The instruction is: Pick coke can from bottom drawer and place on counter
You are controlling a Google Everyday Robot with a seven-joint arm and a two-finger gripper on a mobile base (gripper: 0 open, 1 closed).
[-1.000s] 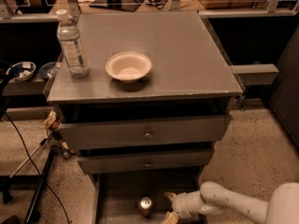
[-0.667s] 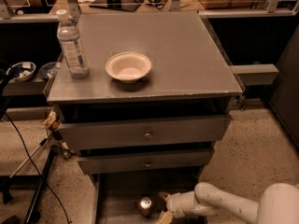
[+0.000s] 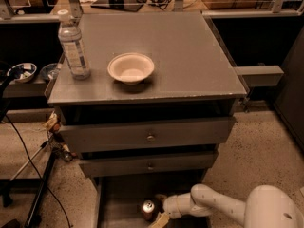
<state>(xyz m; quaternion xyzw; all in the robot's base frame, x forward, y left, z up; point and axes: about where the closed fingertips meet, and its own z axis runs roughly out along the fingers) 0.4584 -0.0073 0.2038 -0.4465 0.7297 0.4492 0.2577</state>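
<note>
The coke can (image 3: 148, 208), red with a silver top, stands on the floor of the open bottom drawer (image 3: 118, 198) at the bottom of the camera view. My gripper (image 3: 159, 210) reaches in from the right on a white arm and sits right beside the can, its tan fingers (image 3: 160, 219) open at the can's right side. The counter (image 3: 190, 56) is the grey tabletop above.
A clear water bottle (image 3: 73, 45) stands at the counter's left. A white bowl (image 3: 130, 68) sits near the counter's front middle. Two closed drawer fronts with knobs (image 3: 151, 137) overhang the bottom drawer. A tripod and cables (image 3: 33, 184) stand at the left on the floor.
My gripper has moved left across the bottom drawer and now sits against the coke can. The can has not moved.
</note>
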